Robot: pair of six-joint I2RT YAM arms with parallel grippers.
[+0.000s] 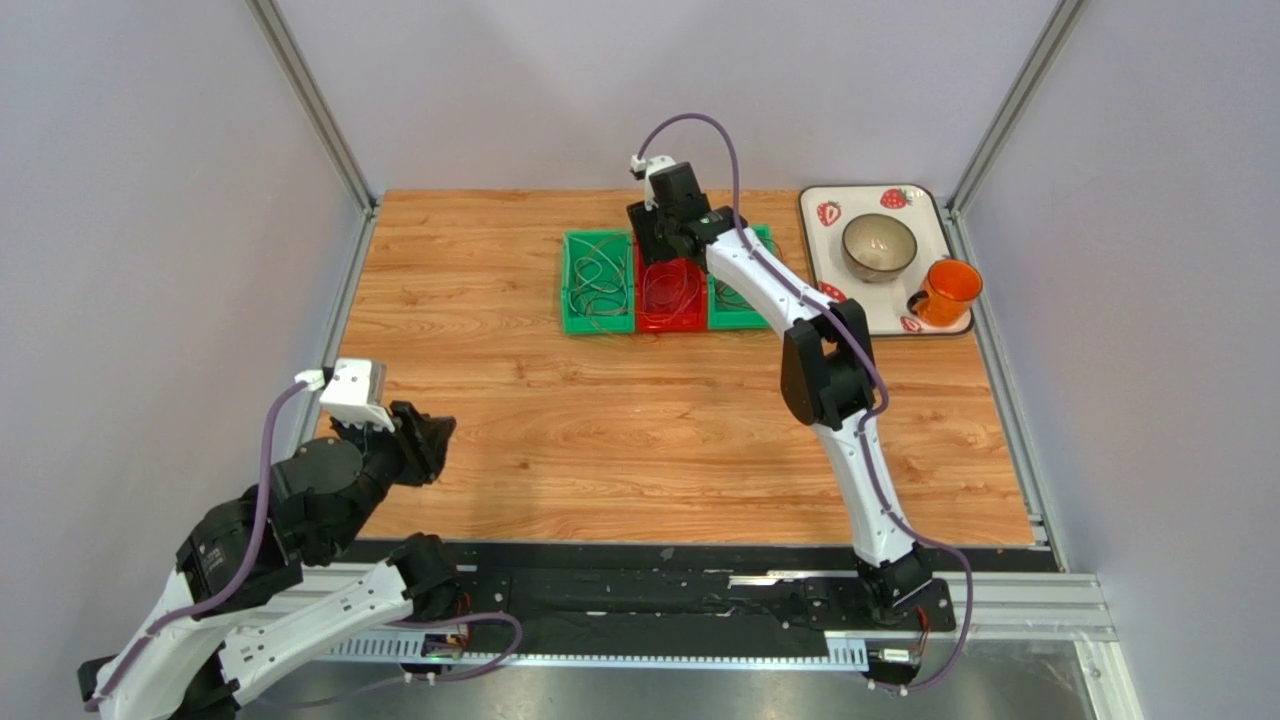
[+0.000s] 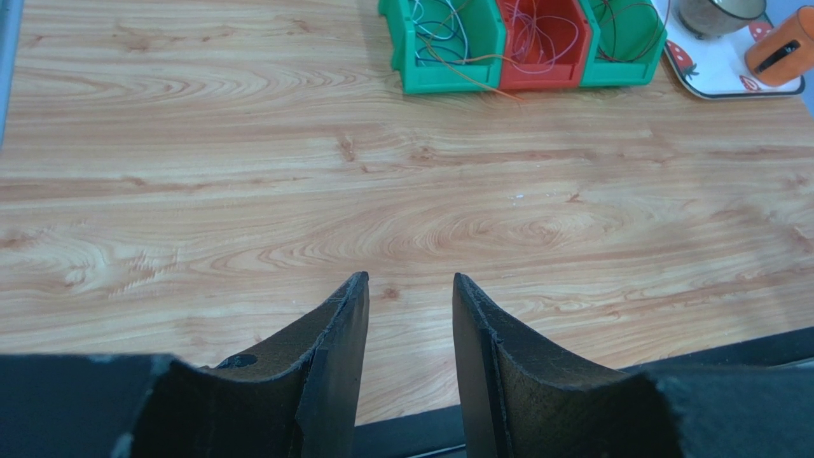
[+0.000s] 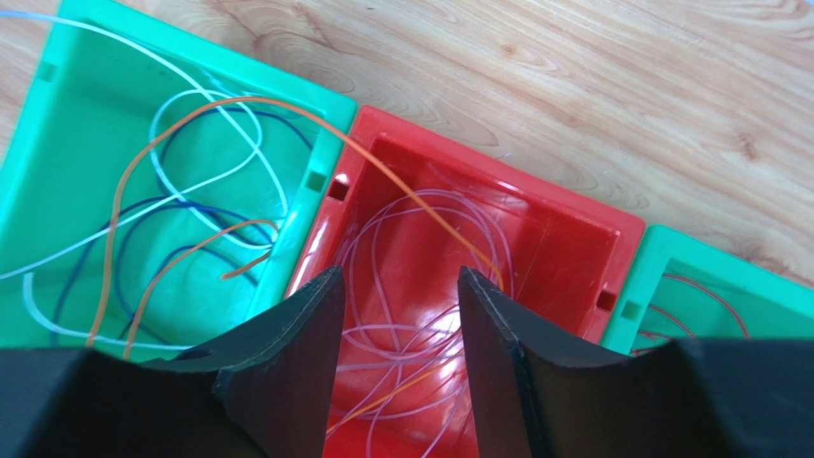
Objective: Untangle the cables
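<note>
Top external: hanging the right gripper (image 1: 661,225) low over the red bin (image 1: 670,326), next to the left green bin (image 1: 570,285), with the cables (image 1: 601,282) lying inside in loose loops. Keeping the left gripper (image 1: 433,438) well apart, near the table's near edge.

Left wrist: showing jaws moderately apart, holding nothing, above bare wood.

Right wrist: hovering with jaws parted and empty over pale thin loops in the red bin. Seeing an orange cable (image 3: 239,100) crossing the shared wall from the green bin.

Probably handling as very light, soft and slippery. Better pinching the orange cable at its raised span on the wall, then pulling slowly.
</note>
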